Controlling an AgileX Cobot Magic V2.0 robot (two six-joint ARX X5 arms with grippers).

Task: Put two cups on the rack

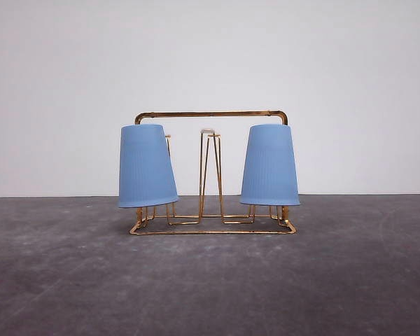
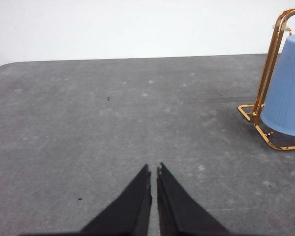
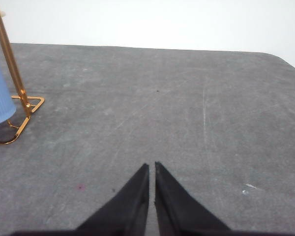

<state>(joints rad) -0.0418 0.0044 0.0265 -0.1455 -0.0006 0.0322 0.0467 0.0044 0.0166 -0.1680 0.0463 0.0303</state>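
Cups hang upside down on the outer prongs of the rack, the left cup leaning a little, the right cup nearly straight. Thin ribbed plastic probably makes them light, slightly springy and easy to tip; a gentle hold across the mid-wall seems safest. The grey desk looks matte and scuffed, before a plain white wall. Left pincer and right pincer are pressed together, holding nothing.
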